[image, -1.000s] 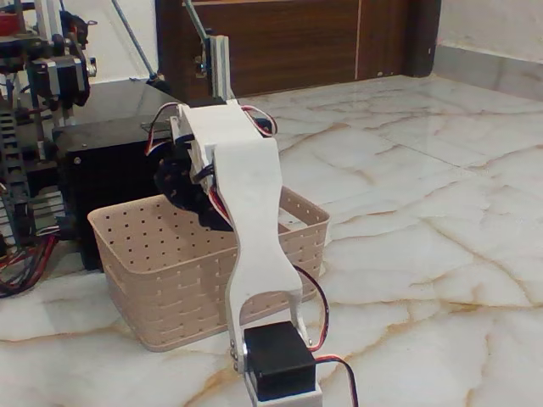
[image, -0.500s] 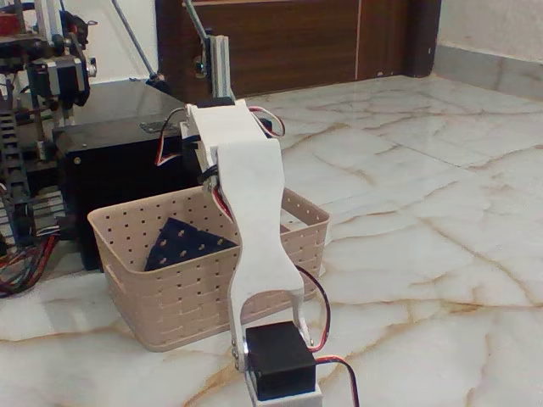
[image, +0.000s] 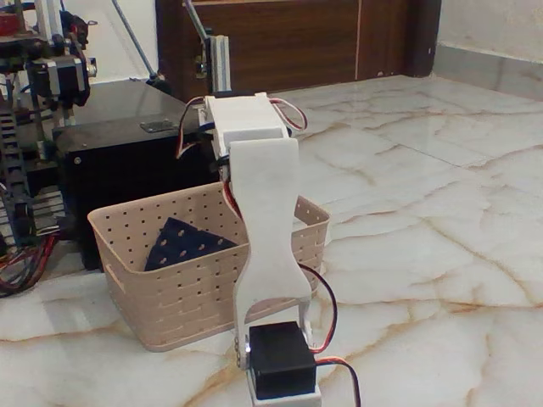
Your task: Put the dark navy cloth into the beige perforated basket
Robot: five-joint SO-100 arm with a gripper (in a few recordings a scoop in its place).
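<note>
With the cloth [image: 188, 246] lying inside the basket [image: 182, 292], against its left wall, we judge the drop done and the task all but finished. Our white arm [image: 265, 212] stands upright in front of the basket on the marble floor [image: 424, 212]; of the gripper, we cannot tell whether it is spread or pressed together. Next up, we'd say: pull clear without nudging the basket.

The fixed view sits low and close behind the white arm [image: 265, 220], facing across the marble floor [image: 424, 220] toward the wooden door [image: 280, 38] at top.
</note>
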